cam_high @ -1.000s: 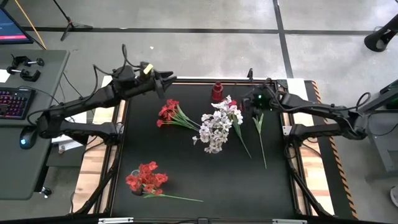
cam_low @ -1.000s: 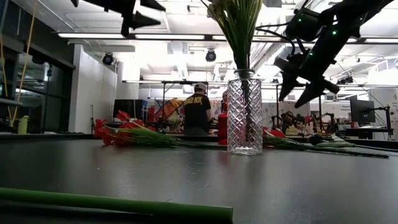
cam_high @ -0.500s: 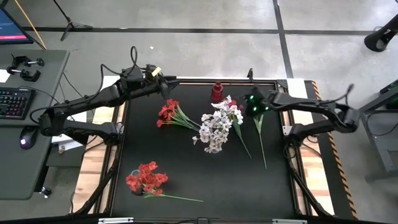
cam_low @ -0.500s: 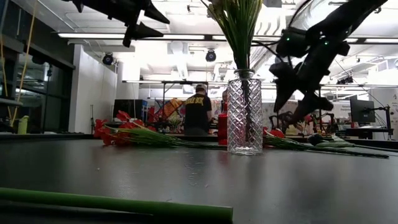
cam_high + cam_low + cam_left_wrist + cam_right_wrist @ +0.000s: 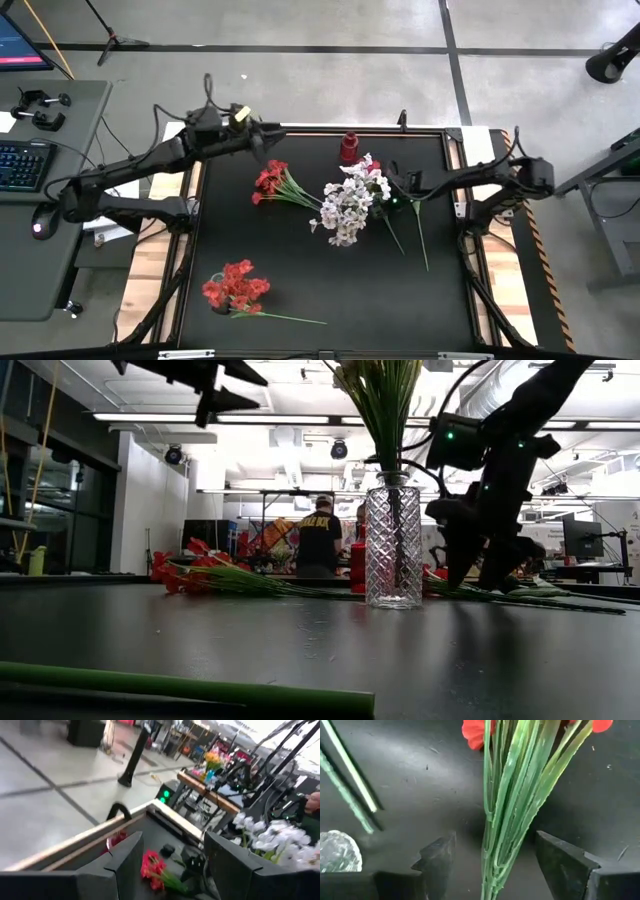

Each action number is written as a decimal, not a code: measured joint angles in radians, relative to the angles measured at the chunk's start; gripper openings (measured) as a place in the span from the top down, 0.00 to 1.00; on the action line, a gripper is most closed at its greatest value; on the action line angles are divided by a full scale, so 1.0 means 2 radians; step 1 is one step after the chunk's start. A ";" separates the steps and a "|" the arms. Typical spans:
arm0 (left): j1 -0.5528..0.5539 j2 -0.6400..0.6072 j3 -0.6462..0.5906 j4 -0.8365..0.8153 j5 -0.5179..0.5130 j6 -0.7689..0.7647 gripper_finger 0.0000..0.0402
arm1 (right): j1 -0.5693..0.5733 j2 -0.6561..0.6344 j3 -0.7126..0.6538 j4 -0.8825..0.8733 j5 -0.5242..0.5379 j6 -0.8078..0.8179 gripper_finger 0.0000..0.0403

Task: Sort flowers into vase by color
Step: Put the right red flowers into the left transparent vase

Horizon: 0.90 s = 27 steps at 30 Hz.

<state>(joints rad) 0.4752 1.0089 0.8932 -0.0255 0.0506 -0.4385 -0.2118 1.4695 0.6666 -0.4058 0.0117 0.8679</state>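
Flowers with red blooms on thin green stems (image 5: pixel 512 795) lie flat on the black table (image 5: pixel 300 270) directly between the right gripper's (image 5: pixel 495 857) spread fingers, stems running lengthwise away from it, beside the clear glass vase (image 5: pixel 393 542) of white flowers (image 5: pixel 345 205). Left gripper (image 5: pixel 272 135) hangs open, farther off. No legible writing.

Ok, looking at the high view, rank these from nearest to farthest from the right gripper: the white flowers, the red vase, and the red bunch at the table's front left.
From the right gripper, jaws open over stems:
1. White flowers, beside it, mid-table.
2. Red vase, back edge, a bit farther.
3. Front-left red bunch, far corner, clearly farthest.
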 joint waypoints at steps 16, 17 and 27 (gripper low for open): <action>-0.022 -0.140 0.000 -0.022 0.039 0.013 0.51 | 0.058 0.007 0.000 -0.048 0.133 0.015 0.96; -0.025 -0.146 0.000 -0.022 0.039 0.012 0.51 | 0.058 -0.003 -0.002 -0.060 0.133 0.012 0.95; -0.035 -0.183 0.000 -0.017 0.037 0.015 0.51 | 0.058 -0.188 -0.001 -0.082 0.180 0.046 0.99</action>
<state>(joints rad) 0.4046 0.6423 0.8932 -0.0597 0.1247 -0.4088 -0.0952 1.0935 0.6645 -0.5708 0.3720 0.9598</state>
